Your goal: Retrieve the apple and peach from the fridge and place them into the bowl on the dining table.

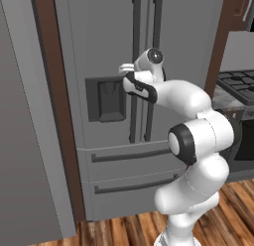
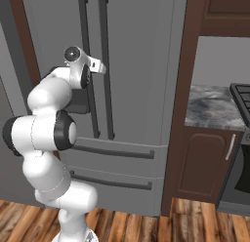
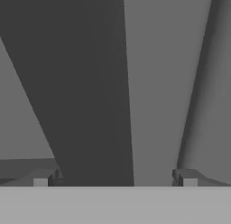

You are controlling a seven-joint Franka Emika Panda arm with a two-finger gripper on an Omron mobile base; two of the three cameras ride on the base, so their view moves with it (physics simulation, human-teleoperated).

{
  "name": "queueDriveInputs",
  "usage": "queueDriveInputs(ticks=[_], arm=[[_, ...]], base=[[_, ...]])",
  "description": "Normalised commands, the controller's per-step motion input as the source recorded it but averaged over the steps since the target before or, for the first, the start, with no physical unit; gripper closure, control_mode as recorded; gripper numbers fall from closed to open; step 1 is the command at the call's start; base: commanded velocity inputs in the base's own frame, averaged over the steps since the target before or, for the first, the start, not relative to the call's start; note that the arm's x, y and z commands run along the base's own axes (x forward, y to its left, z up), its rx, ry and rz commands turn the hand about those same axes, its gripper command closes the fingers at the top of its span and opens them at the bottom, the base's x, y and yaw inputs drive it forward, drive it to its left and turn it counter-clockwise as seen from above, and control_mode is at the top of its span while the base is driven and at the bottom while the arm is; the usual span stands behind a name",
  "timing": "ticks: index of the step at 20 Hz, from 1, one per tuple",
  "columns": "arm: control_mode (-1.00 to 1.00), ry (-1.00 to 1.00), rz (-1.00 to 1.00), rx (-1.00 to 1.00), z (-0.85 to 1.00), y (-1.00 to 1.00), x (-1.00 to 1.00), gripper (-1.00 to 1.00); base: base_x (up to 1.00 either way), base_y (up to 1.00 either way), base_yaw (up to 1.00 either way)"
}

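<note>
So the fridge [image 1: 114,51] sits right in front of the robot, both doors shut. The gripper [image 3: 115,178] is up at the left door's dark handle [image 3: 85,83], jaws spread wide with the bar sitting between the fingertips [image 3: 41,178]. Can't tell if they're touching it. Stove [image 1: 238,84] and a stone-topped counter [image 2: 210,107] are off to the right.

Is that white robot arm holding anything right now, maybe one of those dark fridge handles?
Nothing is held. The gripper is open, its fingertips either side of a dark vertical bar handle of the tall grey fridge.
</note>
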Motion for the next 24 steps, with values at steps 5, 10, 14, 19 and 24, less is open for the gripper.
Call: queueDriveInputs(ticks=[5,10,14,19,24], arm=[[-1.00,0.00,0.00,0.00,-0.18,0.06,0.50,-1.00],[-1.00,0.00,0.00,0.00,-0.23,0.08,0.58,-1.00],[-1.00,0.00,0.00,0.00,0.00,0.01,0.27,1.00],[-1.00,0.06,0.00,0.00,0.00,0.17,-0.03,1.00],[-1.00,0.06,0.00,-0.02,0.01,0.18,-0.58,1.00]], base=[[0.00,0.00,0.00],[0.00,0.00,0.00],[0.00,0.00,0.00],[0.00,0.00,0.00],[0.00,0.00,0.00]])
